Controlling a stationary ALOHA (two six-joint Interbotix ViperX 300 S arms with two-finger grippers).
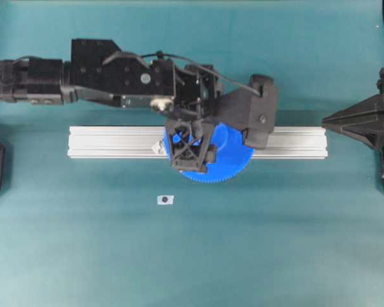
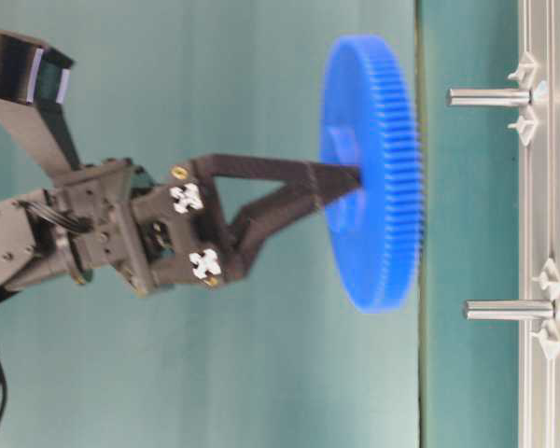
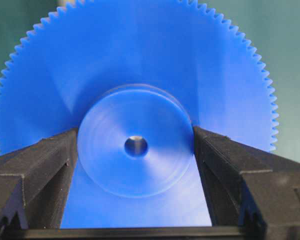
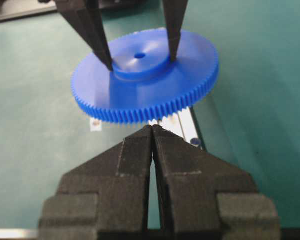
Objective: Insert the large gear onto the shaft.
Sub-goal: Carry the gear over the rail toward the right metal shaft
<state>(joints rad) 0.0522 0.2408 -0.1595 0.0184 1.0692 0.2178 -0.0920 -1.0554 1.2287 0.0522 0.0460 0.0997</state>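
Observation:
The large gear (image 3: 140,50), a bright-blue toothed disc, hangs above the rail, held flat. My left gripper (image 3: 136,134) is shut on its raised hub, one finger on each side. The overhead view shows the gear (image 1: 233,150) over the rail's middle, under the left gripper (image 1: 191,150). In the table-level view the gear (image 2: 373,177) floats clear of the shaft (image 2: 509,309), a pale pin between two small brackets. The shaft lines up with the gear's rim, not its centre hole. My right gripper (image 4: 152,127) is shut on nothing and points at the gear (image 4: 145,95) from a distance.
A silver aluminium rail (image 1: 115,142) lies across the teal mat and carries the pins. A second pin stands further along it. A small white tag (image 1: 166,200) lies in front of the rail. My right gripper (image 1: 326,120) sits by the rail's right end.

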